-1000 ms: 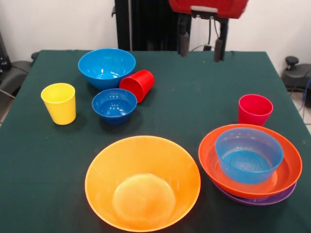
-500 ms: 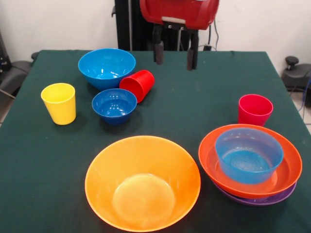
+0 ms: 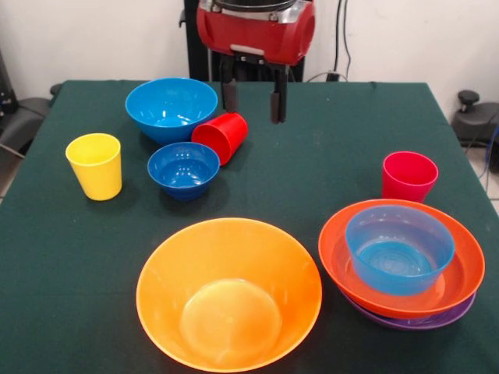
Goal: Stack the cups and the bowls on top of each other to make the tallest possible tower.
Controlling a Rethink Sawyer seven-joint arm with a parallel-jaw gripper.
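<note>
My gripper [image 3: 253, 104] hangs open and empty above the table's far middle, just right of the red cup [image 3: 221, 136], which lies on its side. A large blue bowl [image 3: 171, 107] and a small blue bowl [image 3: 184, 169] sit by that cup. The yellow cup [image 3: 95, 165] stands at the left. The pinkish-red cup [image 3: 408, 176] stands at the right. The tower [image 3: 401, 265] is at the near right: a purple bowl [image 3: 425, 321] lowest, a red-orange bowl [image 3: 460, 273] in it, a blue bowl [image 3: 399, 248] on top. The huge orange bowl [image 3: 228, 292] sits near the front.
The dark green table [image 3: 327, 140] ends at the far side by my black pedestal [image 3: 204, 47]. Grey objects lie off the table at the left edge [image 3: 19, 117] and right edge [image 3: 475, 117].
My gripper has moved left across the far side of the table and slightly lower, from above the right half to beside the tipped red cup. The cups and bowls have not moved.
</note>
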